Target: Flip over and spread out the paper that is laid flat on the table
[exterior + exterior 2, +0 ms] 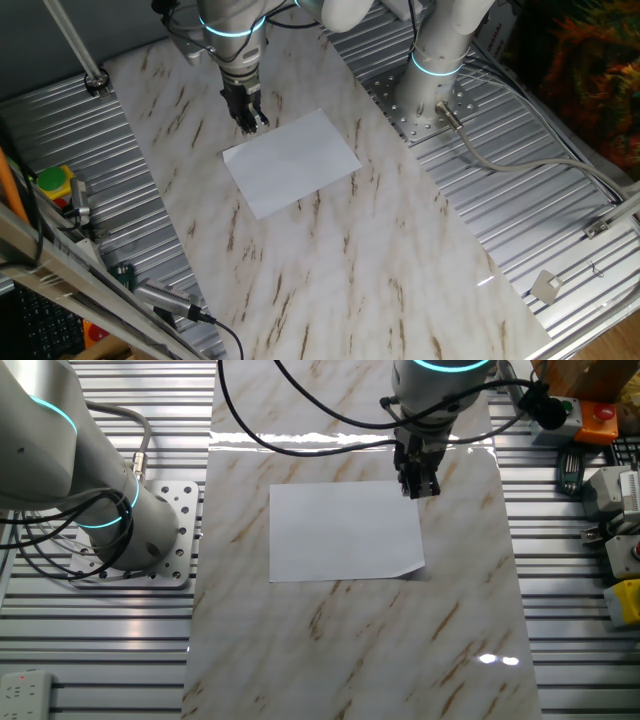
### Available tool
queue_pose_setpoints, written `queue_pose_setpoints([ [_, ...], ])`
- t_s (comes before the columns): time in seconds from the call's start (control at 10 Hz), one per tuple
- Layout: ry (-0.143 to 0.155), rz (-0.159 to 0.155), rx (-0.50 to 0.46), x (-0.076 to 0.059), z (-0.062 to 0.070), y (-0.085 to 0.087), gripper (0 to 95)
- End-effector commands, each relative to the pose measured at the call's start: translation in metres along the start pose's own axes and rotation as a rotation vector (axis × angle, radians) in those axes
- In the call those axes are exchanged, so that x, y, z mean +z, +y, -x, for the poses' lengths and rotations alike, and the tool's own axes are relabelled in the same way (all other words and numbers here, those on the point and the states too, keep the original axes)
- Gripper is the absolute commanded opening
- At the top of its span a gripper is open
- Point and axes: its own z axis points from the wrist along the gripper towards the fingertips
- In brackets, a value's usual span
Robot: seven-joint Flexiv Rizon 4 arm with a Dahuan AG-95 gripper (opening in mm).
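Observation:
The white paper (292,160) lies flat on the marble-patterned table (340,270), near its middle. In the other fixed view the paper (345,530) shows one near corner slightly curled up, on the table (350,650). My gripper (250,121) points straight down at the paper's far corner, fingertips well above the sheet's edge. In the other fixed view the gripper (418,486) stands over the sheet's top right corner. The fingers look closed together with nothing lifted between them.
A second arm's base (438,70) stands on a bolted plate beside the table, also in the other fixed view (110,525). Ribbed metal surfaces flank the table. Tools and a yellow-green object (55,185) lie at one side; cables hang over the far end.

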Motion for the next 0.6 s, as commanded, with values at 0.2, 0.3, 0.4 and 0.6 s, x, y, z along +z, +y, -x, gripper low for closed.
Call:
queue_pose_setpoints([
  [0.2,0.001,0.005,0.01,-0.0047,-0.0028,0.002,0.0],
  [0.3,0.001,0.006,0.01,-0.0059,-0.0034,0.0021,0.0],
  [0.4,0.002,0.006,0.011,-0.0062,-0.0036,0.0019,0.0],
  [0.6,0.003,0.005,0.01,-0.0063,-0.0036,0.0019,0.0],
])
